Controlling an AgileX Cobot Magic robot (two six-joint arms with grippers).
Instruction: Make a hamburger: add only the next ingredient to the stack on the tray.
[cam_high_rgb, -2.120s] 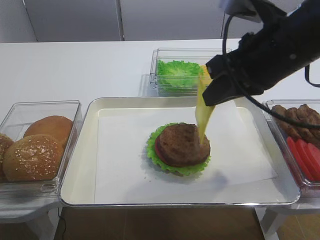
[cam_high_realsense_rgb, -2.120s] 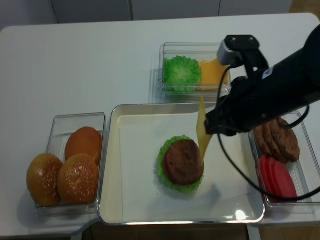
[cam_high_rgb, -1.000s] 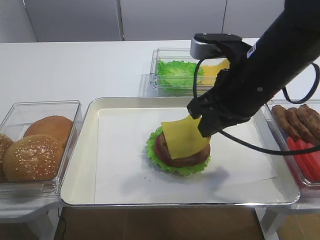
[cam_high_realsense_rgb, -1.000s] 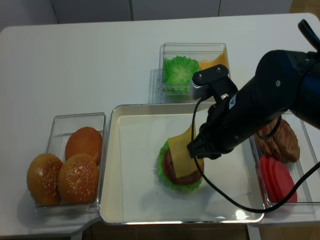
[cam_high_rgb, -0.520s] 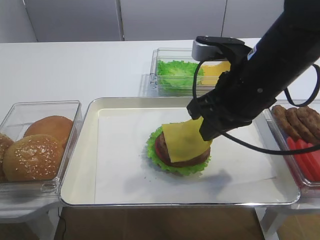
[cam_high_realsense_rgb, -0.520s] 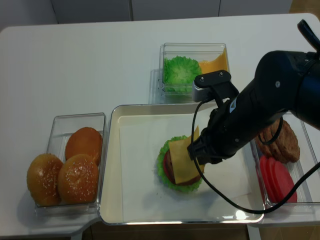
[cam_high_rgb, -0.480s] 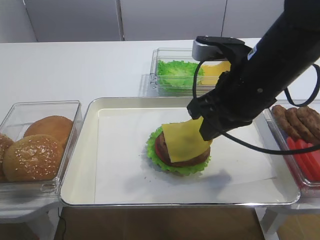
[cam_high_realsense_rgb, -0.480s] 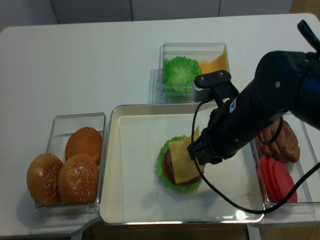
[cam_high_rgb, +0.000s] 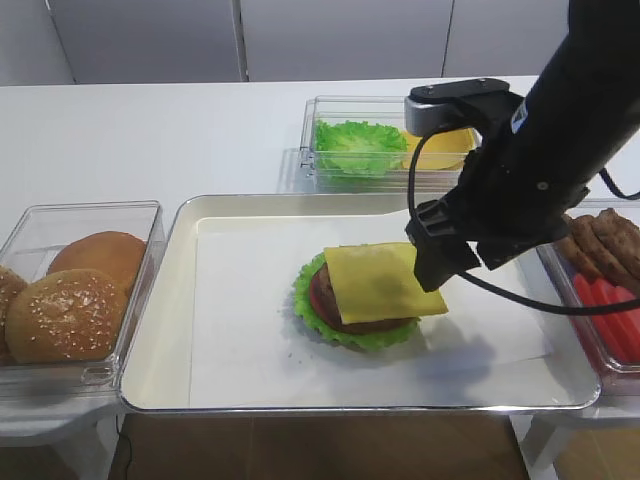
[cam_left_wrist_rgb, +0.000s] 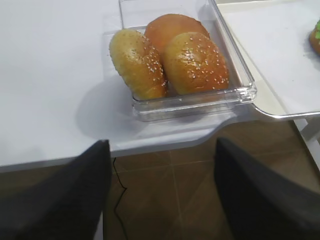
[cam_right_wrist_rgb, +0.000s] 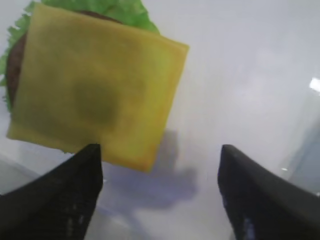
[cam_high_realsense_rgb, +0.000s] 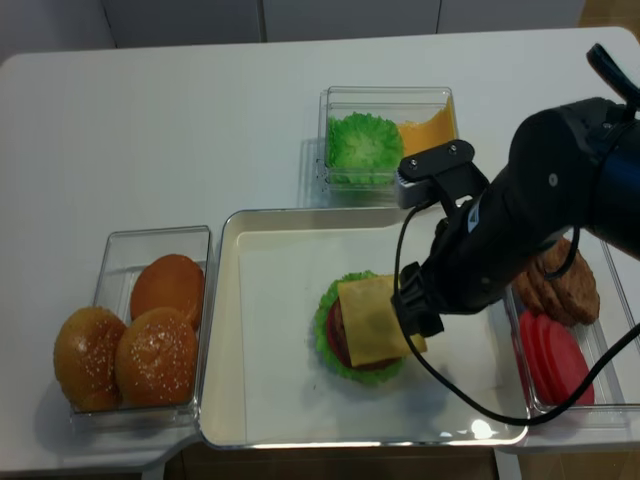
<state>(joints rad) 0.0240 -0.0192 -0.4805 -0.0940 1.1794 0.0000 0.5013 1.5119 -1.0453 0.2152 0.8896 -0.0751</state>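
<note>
Two high exterior views share the tray (cam_high_rgb: 160, 300); each wrist camera looks down between its gripper's fingers.

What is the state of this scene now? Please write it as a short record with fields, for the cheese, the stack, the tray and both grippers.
cheese: thin square yellow cheese slice lies flat on the stack, one corner overhanging
stack: round pile of frilly green lettuce, red tomato and brown patty, on the tray
tray: large silvery metal tray with white paper lining
right gripper: open, empty, just beside the cheese
left gripper: open, empty, off the table edge near the clear bin of sesame buns
</note>
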